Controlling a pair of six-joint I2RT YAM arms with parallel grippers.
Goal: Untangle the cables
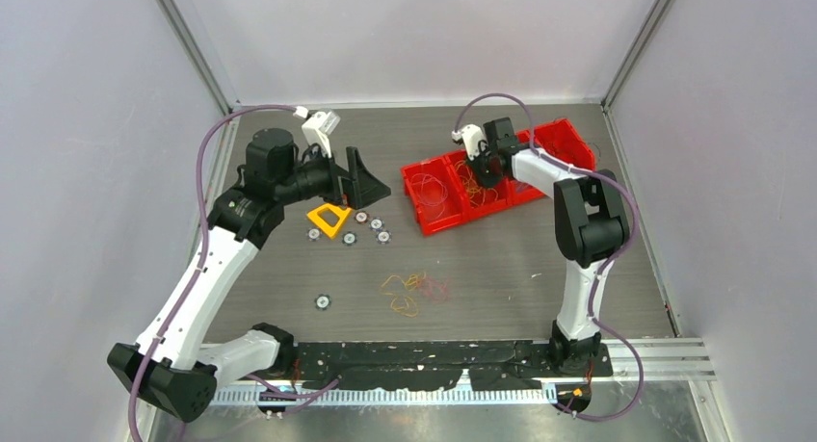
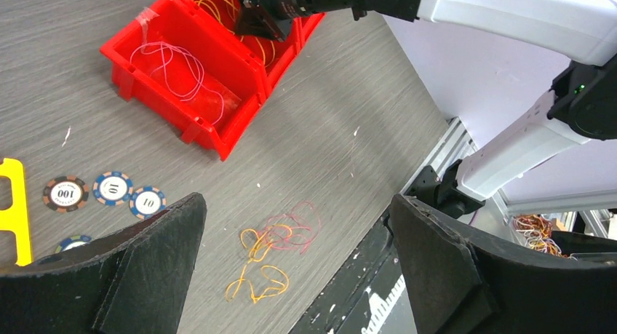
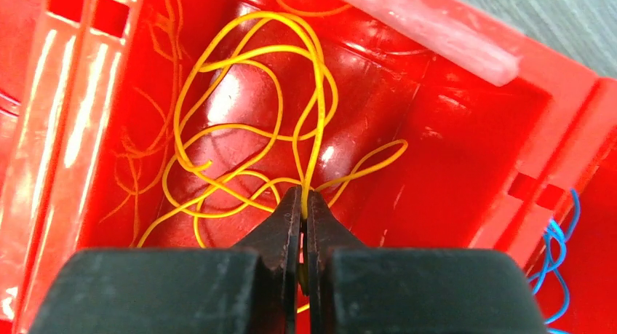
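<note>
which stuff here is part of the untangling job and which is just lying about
Job: yellow cable pinched in the right gripper; cable tangle on the table; pink wire in a red bin.
Lying about: poker chips; yellow triangle.

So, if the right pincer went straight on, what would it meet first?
Probably the loose yellow wires lying just ahead, then at once the floor of the red bin. The right pincer is shut on one of them; depth is unclear.

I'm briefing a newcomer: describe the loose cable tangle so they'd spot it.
From the red bins at the back, come toward the table's near edge. The tangle lies outside any bin; unlike the single-colour binned wires, it mixes yellow-orange and reddish loops.
</note>
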